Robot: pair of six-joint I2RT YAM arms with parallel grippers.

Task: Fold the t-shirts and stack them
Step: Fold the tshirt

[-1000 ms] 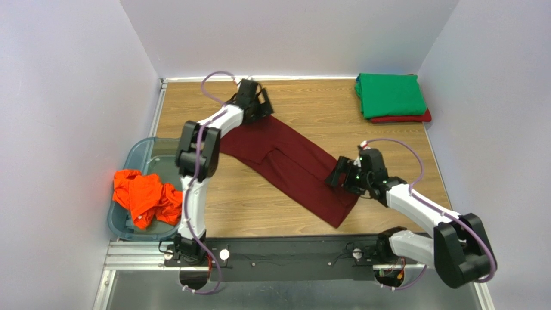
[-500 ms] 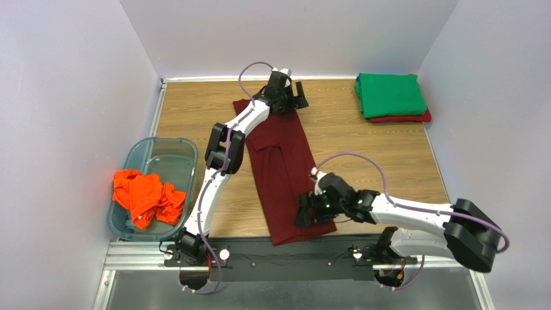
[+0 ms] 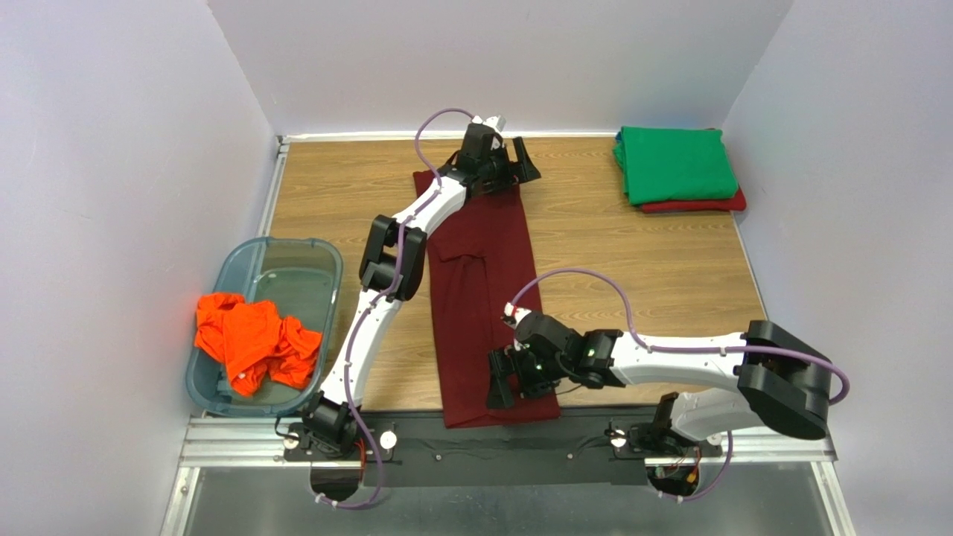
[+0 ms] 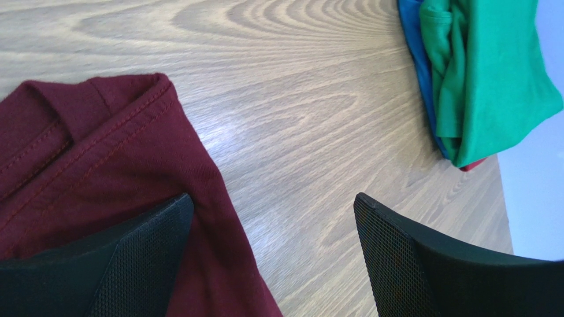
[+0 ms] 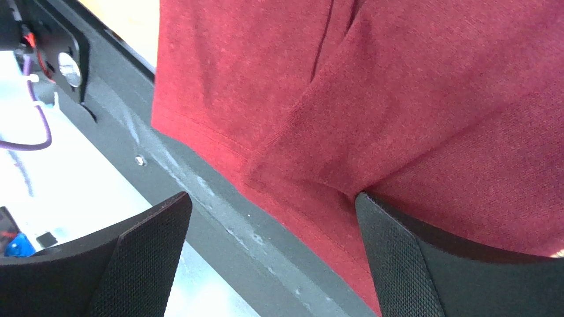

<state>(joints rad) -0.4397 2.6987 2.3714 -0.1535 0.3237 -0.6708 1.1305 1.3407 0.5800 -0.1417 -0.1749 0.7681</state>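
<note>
The dark maroon t-shirt point(image 3: 483, 290) lies as a long narrow strip running from the far side of the table to the near edge. My left gripper point(image 3: 512, 168) is at its far end and open. In the left wrist view point(image 4: 273, 198), one finger is over the maroon cloth point(image 4: 99, 165) and the other over bare wood. My right gripper point(image 3: 506, 385) is at the near end and open. In the right wrist view point(image 5: 273, 198), the shirt's hem point(image 5: 265, 99) hangs over the black rail.
A folded green shirt point(image 3: 677, 162) lies on a red one point(image 3: 705, 206) at the far right corner; a blue edge point(image 4: 414, 39) shows beneath the green. An orange shirt point(image 3: 252, 341) lies crumpled in a clear bin point(image 3: 280, 257) at the left. The black rail point(image 3: 604, 430) borders the near edge.
The maroon shirt has swung from a diagonal lie to straight lengthwise. My right gripper moved left and toward the near edge with its end. My left gripper moved right along the far side.
</note>
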